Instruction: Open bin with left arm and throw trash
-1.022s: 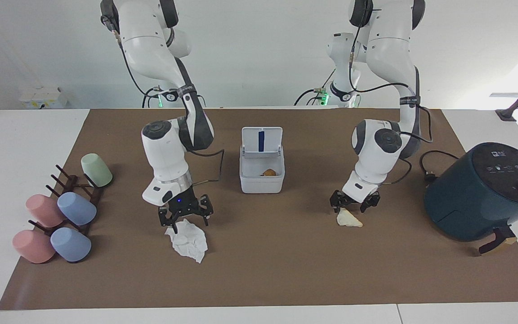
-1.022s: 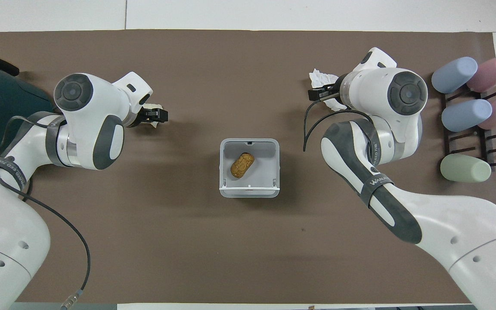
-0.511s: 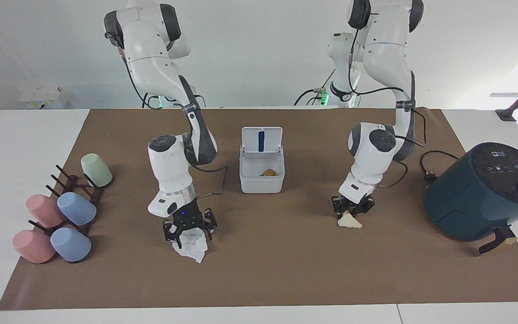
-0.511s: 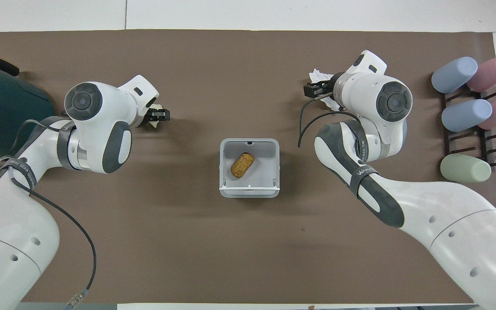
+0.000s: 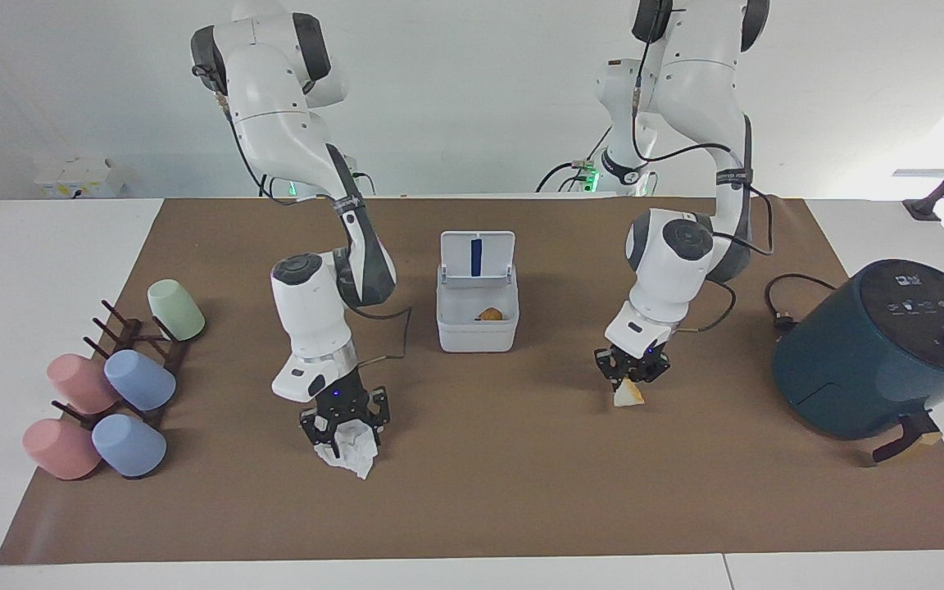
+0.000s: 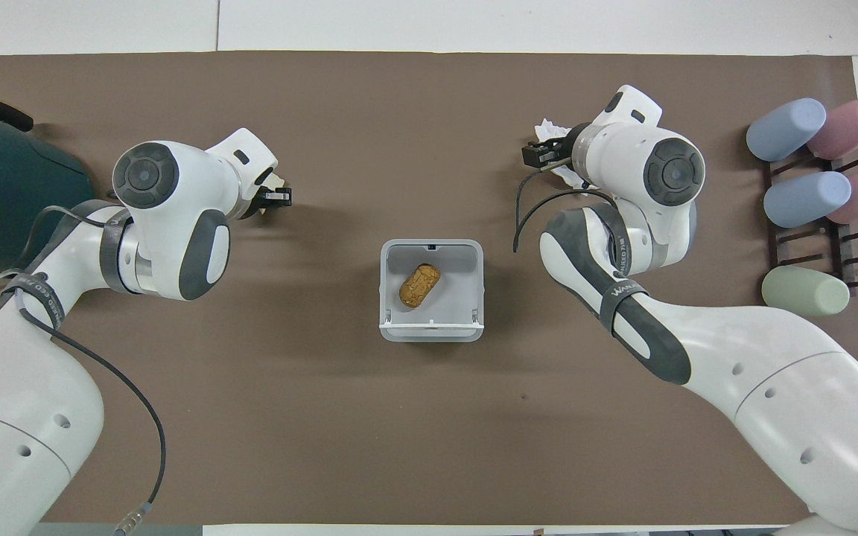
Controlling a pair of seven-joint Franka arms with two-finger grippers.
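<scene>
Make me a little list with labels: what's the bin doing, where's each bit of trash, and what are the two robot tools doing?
bin: lid open, standing up
inside bin: yellow-brown lump
left tool: shut on the cream wedge
right tool: down on the white tissue
not yet binned: cream wedge, white tissue

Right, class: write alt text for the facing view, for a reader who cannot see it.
Two white robot arms reach down onto a brown mat: the left gripper closes on a cream wedge, the right gripper on a crumpled tissue. Between the arms stands an open white bin holding a yellow-brown lump.
</scene>
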